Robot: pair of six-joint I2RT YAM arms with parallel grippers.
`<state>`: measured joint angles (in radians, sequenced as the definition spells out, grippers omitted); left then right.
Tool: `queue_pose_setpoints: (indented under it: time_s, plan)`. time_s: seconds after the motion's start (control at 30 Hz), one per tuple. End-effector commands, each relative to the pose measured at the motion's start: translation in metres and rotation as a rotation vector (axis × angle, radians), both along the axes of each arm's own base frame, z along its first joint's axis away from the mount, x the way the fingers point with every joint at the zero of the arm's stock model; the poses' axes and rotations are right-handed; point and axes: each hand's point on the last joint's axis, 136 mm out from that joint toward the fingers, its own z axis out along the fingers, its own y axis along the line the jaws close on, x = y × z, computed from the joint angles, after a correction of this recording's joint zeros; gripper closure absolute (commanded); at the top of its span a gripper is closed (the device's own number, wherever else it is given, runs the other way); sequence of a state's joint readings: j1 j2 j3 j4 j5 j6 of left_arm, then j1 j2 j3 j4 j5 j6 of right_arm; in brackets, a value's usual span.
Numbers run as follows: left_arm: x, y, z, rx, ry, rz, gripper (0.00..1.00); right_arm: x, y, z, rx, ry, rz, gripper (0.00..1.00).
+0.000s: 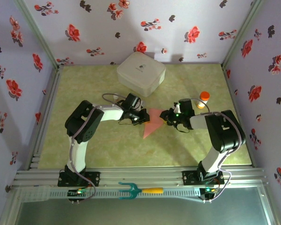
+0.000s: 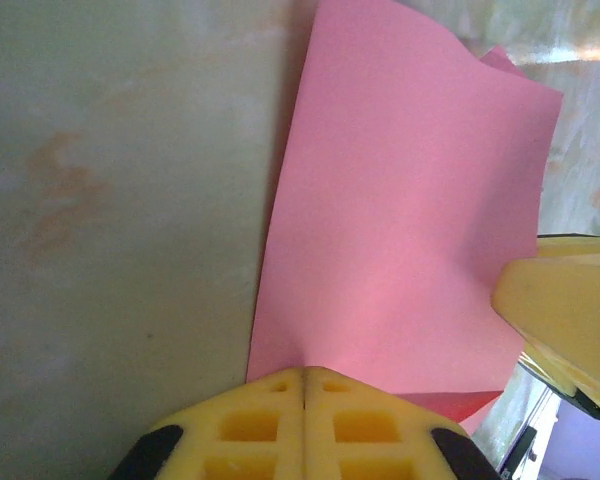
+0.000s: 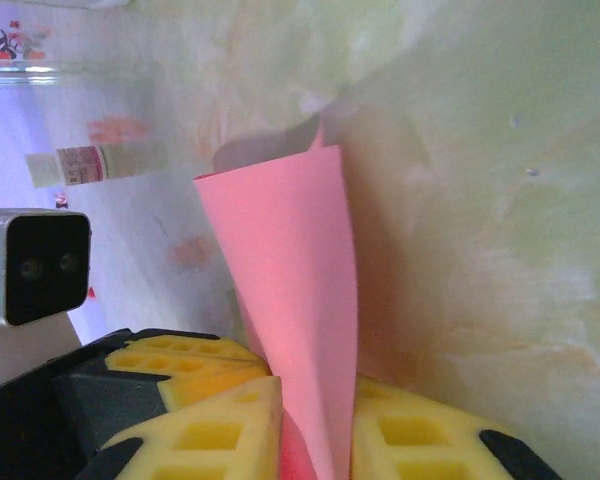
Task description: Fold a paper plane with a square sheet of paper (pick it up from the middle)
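I had the sheet of paper [image 1: 152,123] pinched from the left and was closing on it from the right near the middle of the counter [image 1: 112,150], at about 6 o'clock from the white rounded box [image 1: 140,72] and roughly 8 o'clock from the orange-capped bottle [image 1: 203,99]. The left fingers [image 2: 250,430] were pressed together on the sheet's 9 o'clock edge, with the paper fanning out from the seam between them. I read that grip as an anchor to stop the sheet sliding. The right fingers [image 3: 420,440] were still closing on the 3 o'clock side, where the paper stood up between them in a curled, cone-like flap rather than lying flat. I judged that deliberate: one side raised so it could be laid over the other for a fold. From above the sheet showed as a triangle pointing to about 7 o'clock, so I took the plane as only begun. I saw no sharp crease on the curl, and thin paper held that way could buckle or tear if the arms pulled apart.
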<state>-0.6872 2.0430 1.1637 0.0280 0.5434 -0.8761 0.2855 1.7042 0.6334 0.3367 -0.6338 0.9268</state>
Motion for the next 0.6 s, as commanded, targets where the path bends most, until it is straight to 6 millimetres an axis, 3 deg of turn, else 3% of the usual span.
queue_pose_setpoints:
  time_s: [0.0, 0.1, 0.17, 0.3, 0.37, 0.47, 0.57]
  plan:
    - [-0.004, 0.010, -0.012, 0.033, 0.015, -0.016, 0.92, 0.003, 0.000, 0.001, -0.006, -0.011, 0.032, 0.87]
    - [0.002, 0.011, 0.000, 0.019, -0.032, -0.011, 0.85, 0.004, 0.000, 0.003, -0.001, -0.004, 0.022, 0.93]
    - [0.011, 0.016, 0.017, 0.012, -0.095, 0.006, 0.79, 0.003, 0.000, 0.003, 0.009, 0.020, 0.004, 0.97]
    - [0.023, 0.026, 0.055, 0.034, -0.258, 0.023, 0.59, 0.005, -0.001, 0.012, 0.040, 0.048, -0.058, 0.98]
    - [0.022, 0.026, 0.070, 0.061, -0.352, -0.013, 0.56, 0.005, -0.007, 0.012, 0.032, 0.078, -0.119, 0.98]
    - [0.005, 0.021, 0.072, 0.144, -0.458, -0.120, 0.55, 0.008, -0.008, 0.020, 0.051, 0.084, -0.164, 0.99]
    - [-0.018, 0.016, 0.060, 0.246, -0.522, -0.243, 0.55, 0.009, -0.006, 0.024, 0.076, 0.096, -0.175, 0.99]
